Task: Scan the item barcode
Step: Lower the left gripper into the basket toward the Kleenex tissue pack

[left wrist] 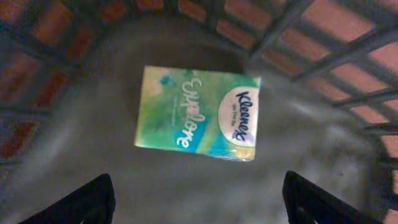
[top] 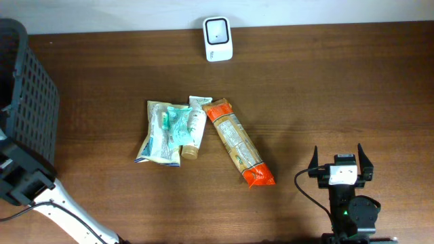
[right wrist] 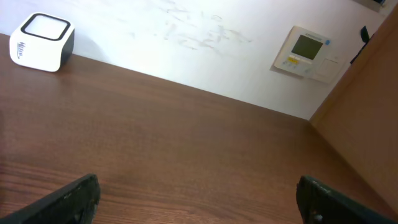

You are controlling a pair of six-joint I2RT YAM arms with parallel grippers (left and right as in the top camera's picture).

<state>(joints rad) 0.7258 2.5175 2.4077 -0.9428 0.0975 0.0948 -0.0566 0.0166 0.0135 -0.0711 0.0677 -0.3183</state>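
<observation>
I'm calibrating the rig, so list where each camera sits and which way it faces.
Overhead: fixed above the table, looking straight down at scanner, item pile and basket; right end effector and left arm show.
Left wrist: between the basket walls, facing down at the Kleenex pack; the left end effector shows at bottom corners.
Right wrist: low over the table, facing across it to the scanner and a wall panel; own fingers at bottom corners.
Shared: overhead and right wrist both show the scanner; overhead and left wrist, the basket.
</observation>
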